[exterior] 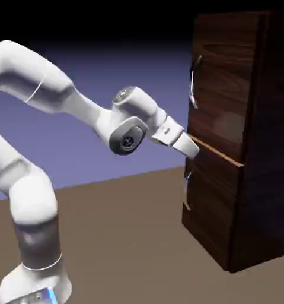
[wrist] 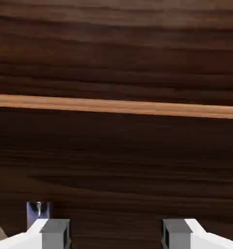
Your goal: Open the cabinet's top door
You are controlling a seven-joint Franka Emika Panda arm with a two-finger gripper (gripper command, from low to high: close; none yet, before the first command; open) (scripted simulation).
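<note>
— Fingertips (wrist: 55,232) sat nearest the lens in the hand view, grey, spread well apart with nothing between them. So the gripper (exterior: 194,149) was spread and pinching nothing.

— And beyond them?

— Dark wood filled the view, crossed by the tan edge (wrist: 116,106). A small silver bit showed just above one fingertip; possibly part of a handle, too small to tell.

— From outside?

— The gripper pointed at the cabinet (exterior: 251,142), its tip close to the tan edge, where the two panels meet. Touching or just short, I couldn't say. The top door (exterior: 224,89) looked closed, flush with the front. Its handle (exterior: 193,83) hung well above the gripper; the smaller handle (exterior: 187,187) lay below.

— How should the step go?

— I judged it was the approach. The hand needed to rise to the upper bar, keep the jaws wide, straddle the bar squarely, close firmly, then pull along the door's arc rather than straight back.
</note>
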